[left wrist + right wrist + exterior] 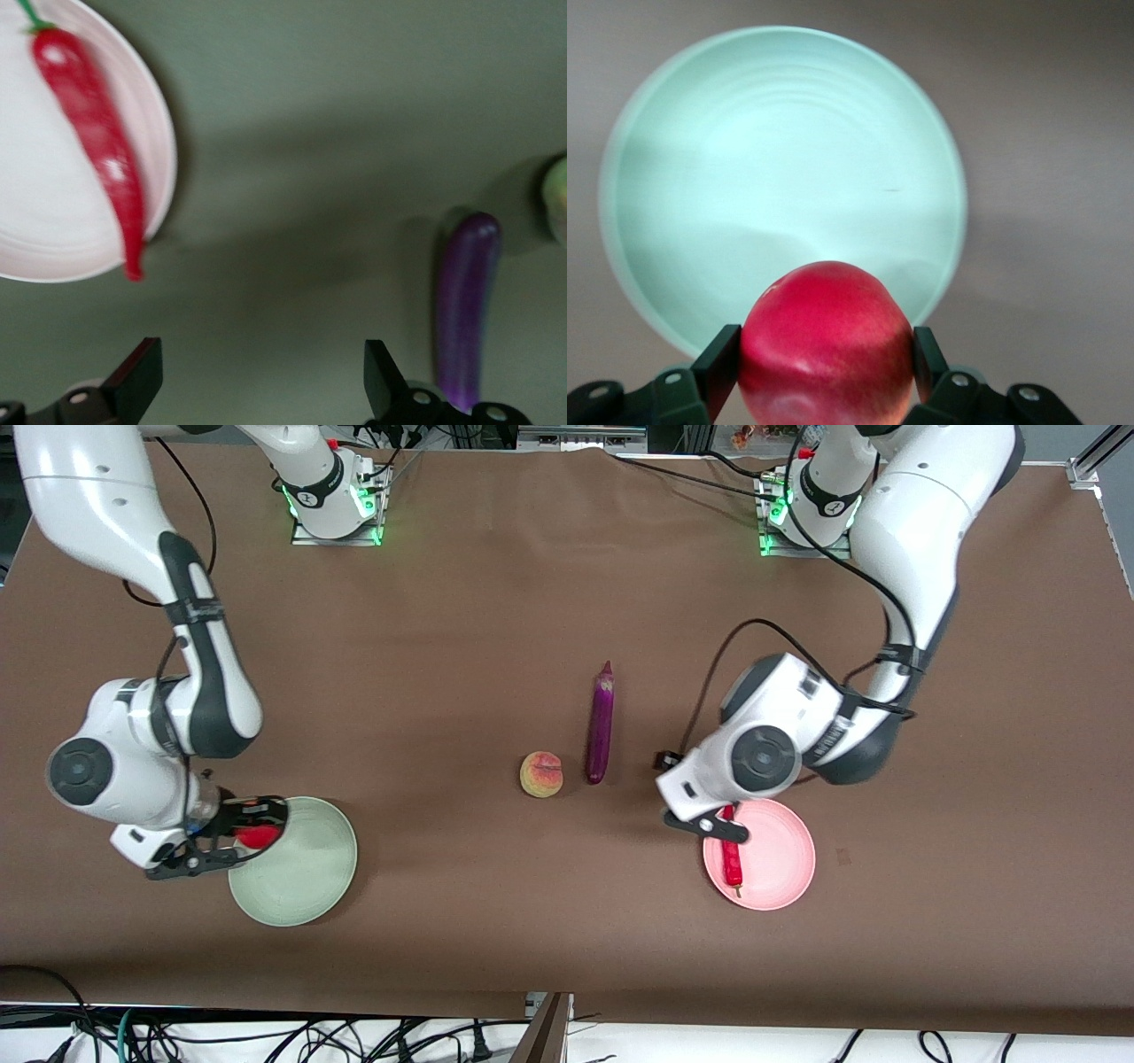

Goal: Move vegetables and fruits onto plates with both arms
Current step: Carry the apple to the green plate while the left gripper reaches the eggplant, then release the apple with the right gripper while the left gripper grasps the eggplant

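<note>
Pink plate: nearest the front camera, toward the left arm's end of the worktop; red chili pepper lies in it near the rim. Left gripper: above that rim, fingers spread wide, holding nothing.

Green plate: toward the right arm's end, bare. Right gripper: over the plate's edge, fingers clamped on the round red fruit.

Step in hand, judged: setting the fruit down. Carry it toward the plate's middle, lower until it rests, then release; a round fruit let go at the rim may roll off.

Peach: mid-worktop, farther from the camera than both plates. Eggplant: just beside it, stem end pointing toward the robot bases.

Writing: none readable on plates or produce; marks on the arm bases too small to tell.
</note>
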### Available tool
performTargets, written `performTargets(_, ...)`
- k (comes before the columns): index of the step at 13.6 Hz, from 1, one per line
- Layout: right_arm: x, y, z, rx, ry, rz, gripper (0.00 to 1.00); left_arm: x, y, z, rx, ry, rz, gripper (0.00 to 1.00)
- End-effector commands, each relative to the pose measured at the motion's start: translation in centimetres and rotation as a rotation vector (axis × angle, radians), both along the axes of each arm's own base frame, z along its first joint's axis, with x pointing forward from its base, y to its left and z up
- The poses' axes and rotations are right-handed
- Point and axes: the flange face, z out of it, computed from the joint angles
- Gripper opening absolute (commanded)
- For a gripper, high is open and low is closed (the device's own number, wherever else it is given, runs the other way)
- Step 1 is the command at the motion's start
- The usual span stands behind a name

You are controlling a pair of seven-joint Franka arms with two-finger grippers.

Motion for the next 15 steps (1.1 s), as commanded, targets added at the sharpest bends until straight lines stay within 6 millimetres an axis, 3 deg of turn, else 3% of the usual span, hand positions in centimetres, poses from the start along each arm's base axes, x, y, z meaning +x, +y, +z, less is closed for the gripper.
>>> performTargets(1, 0.5, -0.2, -1.2, 0.009, -0.043, 0.068, 0.12, -4.6, -6.0, -2.7, 0.024, 0.032, -0.047, 1.0)
performTargets(5, 0.8, -0.4, -3.1, 0.007, -0.08, 0.068, 0.12, -11.6, -11.0, -8.6, 0.04, 0.035, -0.097, 1.0)
performTargets(6, 0.9, -0.6, -3.2, 0.007, -0.086, 0.067, 0.13, -12.5, -11.8, -9.4, 0.032, 0.019, -0.076, 1.0)
performTargets(7, 0.9, -0.4, -3.6, 0.008, -0.082, 0.067, 0.14, -13.0, -12.1, -10.1, 0.025, 0.01, -0.07, 0.93)
performTargets(8, 0.9, -0.6, -3.6, 0.009, -0.086, 0.065, 0.23, -13.2, -12.3, -10.5, 0.033, -0.012, -0.09, 0.64)
performTargets(9, 1.1, -0.4, -3.6, 0.009, -0.106, 0.065, 0.29, -13.3, -12.3, -10.7, 0.05, -0.032, -0.113, 0.41)
performTargets(10, 1.4, -0.6, -3.3, 0.008, -0.135, 0.058, 0.39, -13.0, -12.0, -11.3, 0.067, -0.05, -0.13, 0.26)
performTargets(11, 1.6, -0.4, -3.4, 0.008, -0.16, 0.056, 0.71, -12.9, -12.1, -11.7, 0.074, -0.064, -0.144, 0.14)
performTargets(12, 1.9, -0.3, -3.2, 0.009, -0.198, 0.063, 0.99, -12.8, -11.9, -11.9, 0.078, -0.063, -0.143, 0.06)
performTargets(15, 2.3, 0.4, -1.0, 0.01, -0.24, 0.078, 1.0, -11.0, -9.9, -10.7, 0.091, -0.068, -0.114, 0.0)
